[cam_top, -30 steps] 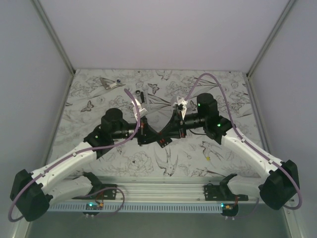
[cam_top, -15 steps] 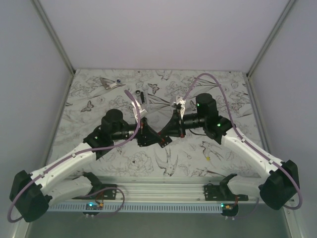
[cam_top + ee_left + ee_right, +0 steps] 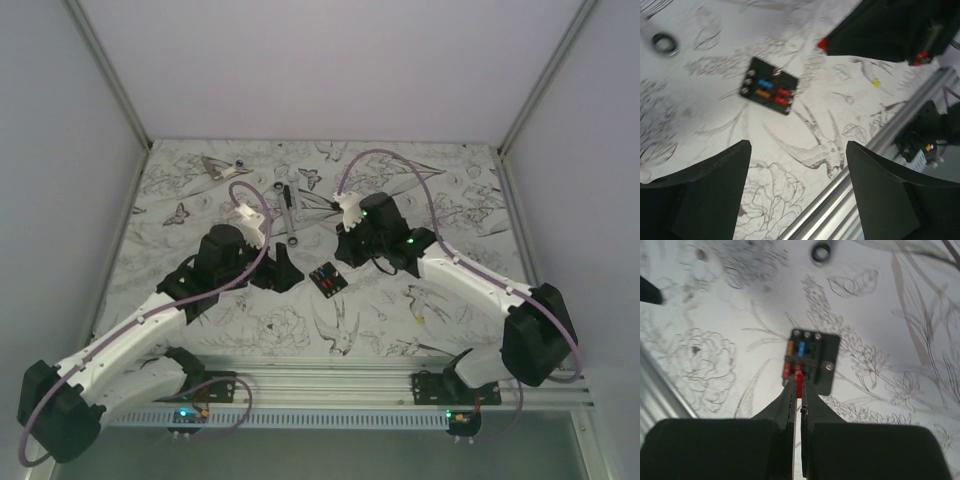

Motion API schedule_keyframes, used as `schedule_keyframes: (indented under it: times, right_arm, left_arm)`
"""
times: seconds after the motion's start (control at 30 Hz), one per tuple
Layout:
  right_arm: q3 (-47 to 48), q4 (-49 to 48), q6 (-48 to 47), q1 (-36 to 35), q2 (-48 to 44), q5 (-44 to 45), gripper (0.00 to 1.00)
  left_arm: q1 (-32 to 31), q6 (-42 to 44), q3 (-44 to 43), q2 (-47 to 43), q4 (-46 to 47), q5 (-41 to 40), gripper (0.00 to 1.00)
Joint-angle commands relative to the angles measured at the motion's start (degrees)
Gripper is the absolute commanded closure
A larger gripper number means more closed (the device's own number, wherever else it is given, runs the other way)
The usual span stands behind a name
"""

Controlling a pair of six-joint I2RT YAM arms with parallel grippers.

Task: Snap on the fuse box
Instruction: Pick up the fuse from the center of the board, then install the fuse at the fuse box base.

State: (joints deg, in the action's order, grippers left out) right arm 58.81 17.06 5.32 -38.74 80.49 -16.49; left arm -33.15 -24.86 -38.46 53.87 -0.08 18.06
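Fuse box lies flat just ahead of right gripper, pinching red fuse; left gripper agape, empty, farther off.

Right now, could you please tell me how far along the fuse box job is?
Done: the fuse box lies flat on the table, several coloured fuses seated, free of both tools. In hand: the right tool is shut on a small red piece by the box; the left tool hangs open. Left: pressing that piece in, probably.
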Motion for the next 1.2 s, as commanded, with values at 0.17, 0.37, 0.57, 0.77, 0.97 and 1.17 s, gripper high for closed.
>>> schedule_keyframes:
  times: [0.17,0.37,0.57,0.77,0.97,1.17]
  right_arm:
    - [3.68,2.12,6.88,-5.09,7.1,23.65,1.0]
    - [4.56,-1.11,8.25,-8.94,13.37,28.07,1.0]
    - [4.31,-4.05,10.18,-10.83,16.81,29.66,1.0]
    - [3.95,-6.57,10.86,-12.3,19.11,30.18,1.0]
    - [4.21,-6.96,10.99,-12.37,21.22,30.94,1.0]
    - [3.61,-7.41,11.26,-12.59,21.71,32.72,1.0]
  left_arm:
    - [7.77,-7.35,1.16,5.22,-10.19,-7.03,0.08]
    - [11.43,-9.85,0.05,10.79,-12.45,-6.53,0.0]
    - [13.36,-10.68,-0.04,13.44,-13.71,-6.26,0.0]
    - [13.79,-10.77,-0.19,14.48,-13.8,-5.88,0.0]
    - [13.84,-10.63,-0.7,15.23,-13.81,-5.41,0.0]
    - [13.89,-10.8,-1.04,15.74,-13.76,-5.19,0.0]
